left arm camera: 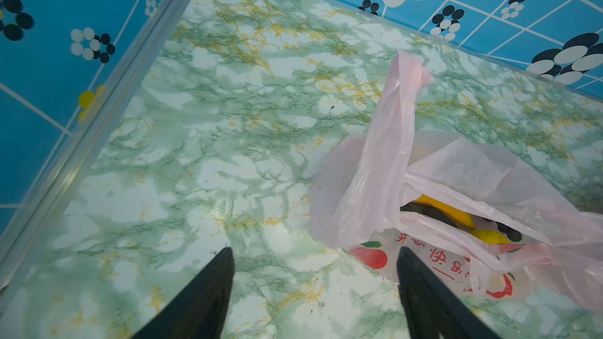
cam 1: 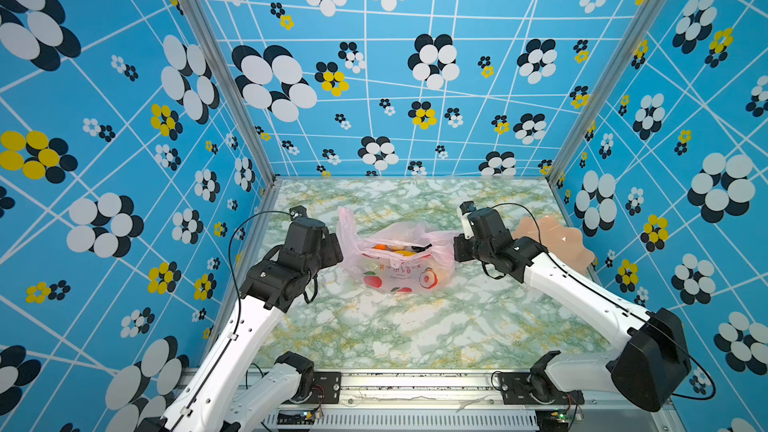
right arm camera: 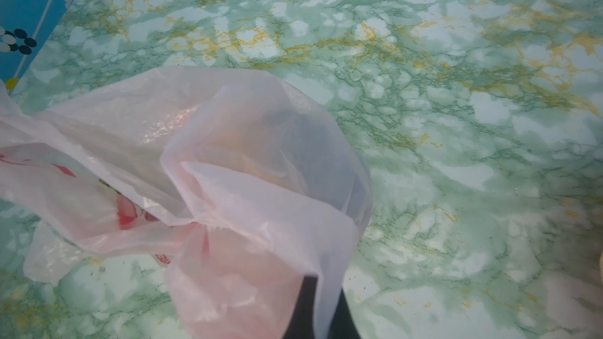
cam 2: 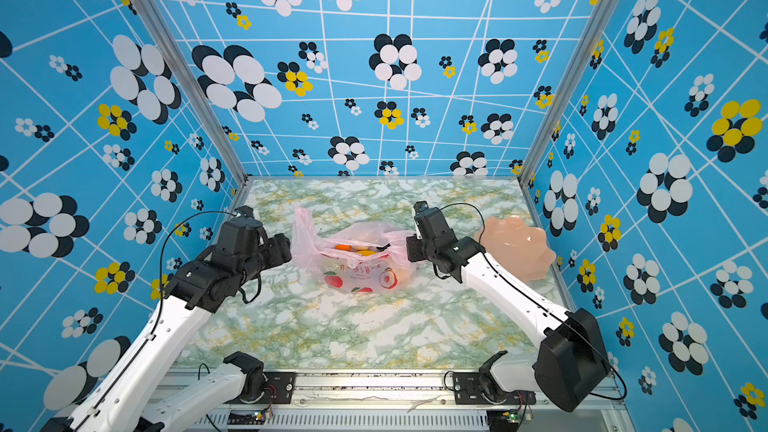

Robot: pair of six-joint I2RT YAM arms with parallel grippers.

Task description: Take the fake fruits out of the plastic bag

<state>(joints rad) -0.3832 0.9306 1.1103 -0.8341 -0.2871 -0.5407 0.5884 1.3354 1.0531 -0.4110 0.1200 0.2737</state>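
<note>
The pink plastic bag (cam 1: 395, 274) (cam 2: 353, 274) lies mid-table, its mouth open upward. Inside show fake fruits: a small orange (cam 1: 379, 247) (cam 2: 343, 248), a yellow banana (left arm camera: 447, 211), a yellow ribbed fruit (left arm camera: 489, 237) and dark grapes (left arm camera: 510, 232). My left gripper (cam 1: 334, 247) (left arm camera: 315, 256) is open just left of the bag, with only bare table between its fingers; the bag's left handle (left arm camera: 404, 99) stands free and upright. My right gripper (cam 1: 457, 249) (right arm camera: 323, 291) is shut on the bag's right handle (right arm camera: 267, 223), holding it stretched out.
A peach scalloped bowl (cam 1: 569, 247) (cam 2: 519, 249) sits at the right wall behind my right arm. The marble-patterned table (cam 1: 374, 326) is bounded by blue flowered walls on three sides and a metal rail (cam 1: 415, 384) at the front.
</note>
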